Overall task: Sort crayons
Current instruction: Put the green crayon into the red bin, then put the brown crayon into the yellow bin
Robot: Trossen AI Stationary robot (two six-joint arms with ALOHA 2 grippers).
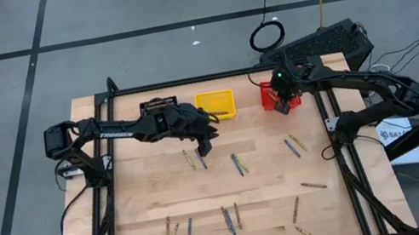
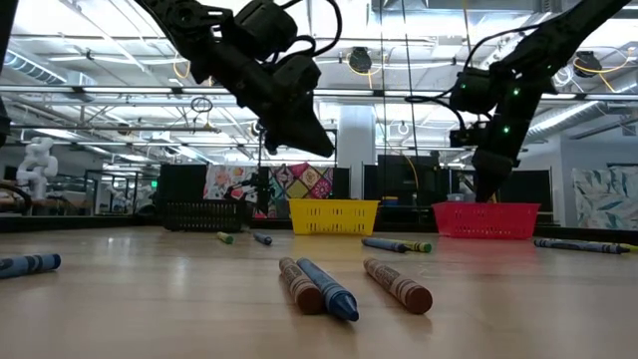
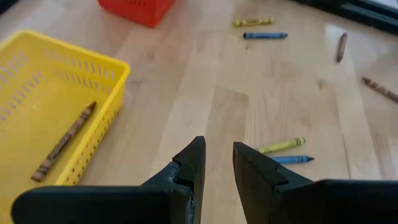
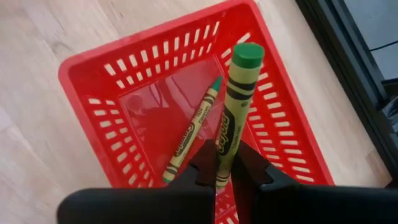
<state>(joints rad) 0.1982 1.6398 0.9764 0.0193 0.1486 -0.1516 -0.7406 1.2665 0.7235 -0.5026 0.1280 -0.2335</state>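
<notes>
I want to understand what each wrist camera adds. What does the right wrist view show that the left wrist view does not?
Only the right wrist view shows the right gripper shut on a green crayon, held above the red bin, and a second green crayon lying inside that bin.

Only the left wrist view shows the yellow bin with one brown crayon in it, the left gripper open and holding nothing, and loose crayons on the table.

Both show the red bin, though the left wrist view sees only one corner.
</notes>
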